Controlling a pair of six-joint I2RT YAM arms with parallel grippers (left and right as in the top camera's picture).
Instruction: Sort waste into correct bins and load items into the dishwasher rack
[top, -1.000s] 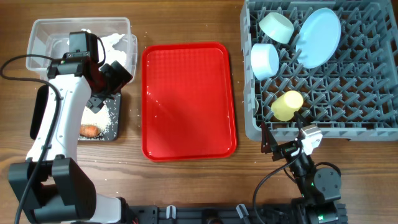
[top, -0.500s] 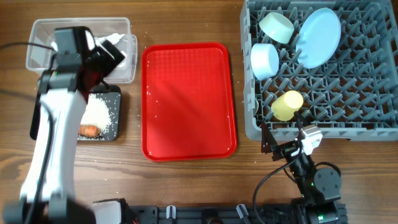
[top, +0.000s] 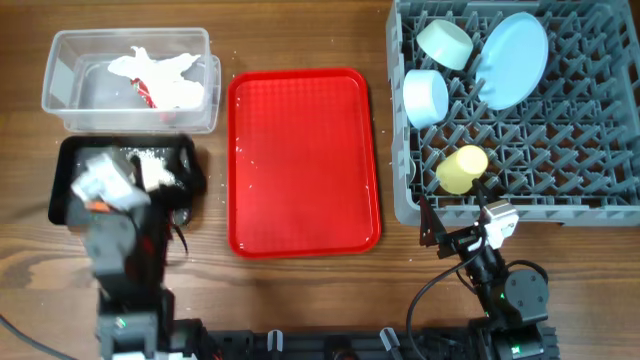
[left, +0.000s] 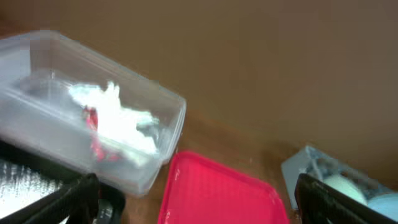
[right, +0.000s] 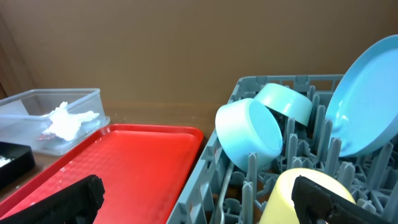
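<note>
A: The left arm (top: 120, 215) was stretched over the clear plastic rectangular tub (top: 70, 75) a second ago. Now it has folded back toward its base and shows up blurred, lying across the shallow black rectangular tray (top: 75, 150).

B: Is it carrying anything?

A: No. In the wrist view the left gripper (left: 196, 186) has its fingers spread wide with nothing between them. The right gripper (right: 198, 186) is parked by the large square grey plastic crate (top: 520, 210), equally wide and empty.

B: Where is the waste?

A: The crumpled white tissue (top: 165, 70) and the red wrapper (top: 148, 95) lie inside the tub. Loose white rice grains (top: 150, 157) show at the black tray's far edge. The carrot was on that tray a moment back, and an orange end still shows beside the arm now.

B: And the dishes?

A: All are in the crate: the pale blue round plate (top: 513, 58) on edge at the back, the pale green bowl (top: 444, 43) and pale blue bowl (top: 426, 97) beside it, the small yellow cup (top: 461, 169) near the front. The larger red tray (top: 303, 160) is bare.

B: So the arm is going home?

A: I would judge so, since nothing looks left to sort or load
</note>
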